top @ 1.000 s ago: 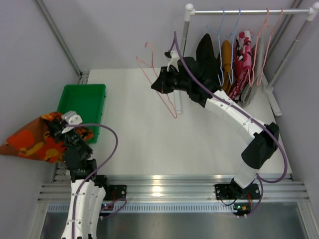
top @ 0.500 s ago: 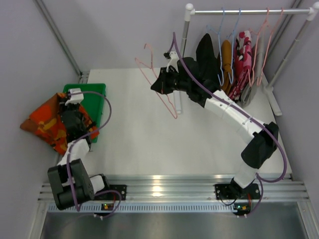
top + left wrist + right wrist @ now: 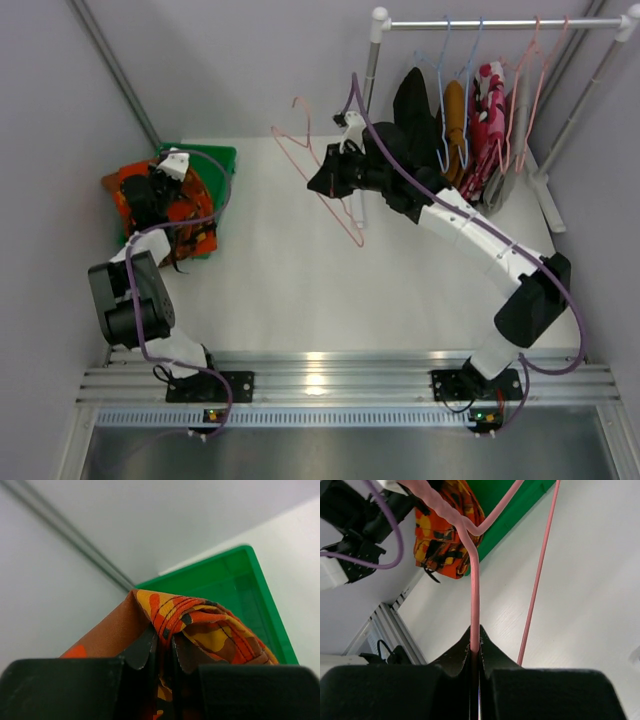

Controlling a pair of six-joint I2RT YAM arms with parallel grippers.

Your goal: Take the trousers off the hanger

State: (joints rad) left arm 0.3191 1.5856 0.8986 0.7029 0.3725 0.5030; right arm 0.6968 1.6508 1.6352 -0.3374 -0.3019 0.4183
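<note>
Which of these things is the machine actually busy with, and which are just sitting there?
Job: orange patterned trousers pinched in left claw; pink hanger, bare, in right claw; black trousers, mustard trousers, floral trousers hanging; green bin.
Just there: clothes rail, white table.

The trousers (image 3: pixel 195 200) hang over the bin (image 3: pixel 218 156) at the far left of the bench (image 3: pixel 300 290). The hanger (image 3: pixel 474 605) is over the middle, and the rail (image 3: pixel 480 22) stands far right.
</note>
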